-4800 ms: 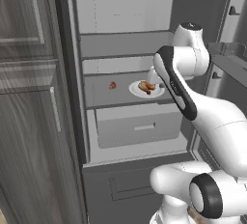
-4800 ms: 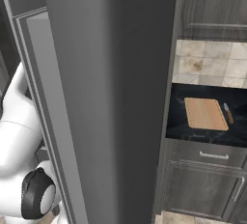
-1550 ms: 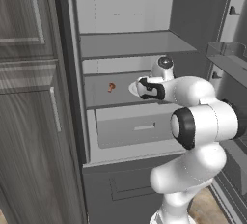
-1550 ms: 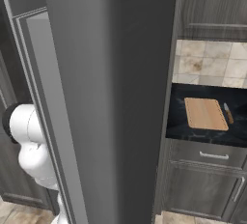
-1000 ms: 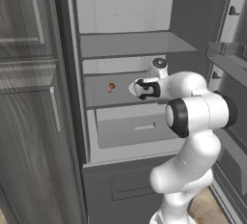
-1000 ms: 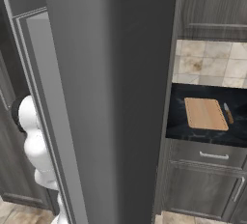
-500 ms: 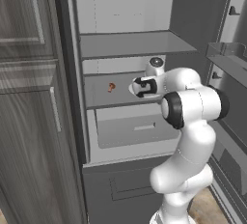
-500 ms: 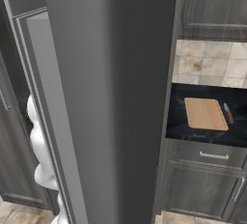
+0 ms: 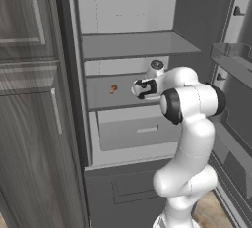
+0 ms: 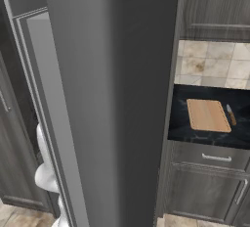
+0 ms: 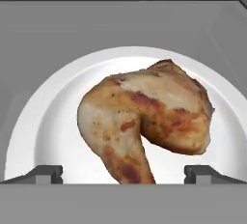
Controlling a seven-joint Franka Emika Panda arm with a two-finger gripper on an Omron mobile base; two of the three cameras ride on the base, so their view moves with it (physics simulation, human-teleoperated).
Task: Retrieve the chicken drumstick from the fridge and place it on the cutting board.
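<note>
Gripper (image 11: 123, 172) wide open, empty, poised inside the fridge (image 9: 147, 55) over the middle shelf. Chicken drumstick (image 11: 144, 121) lies on a round white plate (image 11: 43, 121), directly ahead between the fingertips (image 11: 46, 172). Its bone end points toward the hand, thick end away. Cutting board (image 10: 207, 115) waits on the counter, well apart.

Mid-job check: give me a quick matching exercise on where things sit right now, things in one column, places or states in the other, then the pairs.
Things:
1. chicken drumstick
2. cutting board
3. small reddish-orange lump
4. gripper

Places or states:
A. on the dark counter, bare
B. open, fingertips either side of the meat
C. on the white plate
D. on the fridge shelf, left of the arm

Pairs: 1-C, 2-A, 3-D, 4-B
</note>
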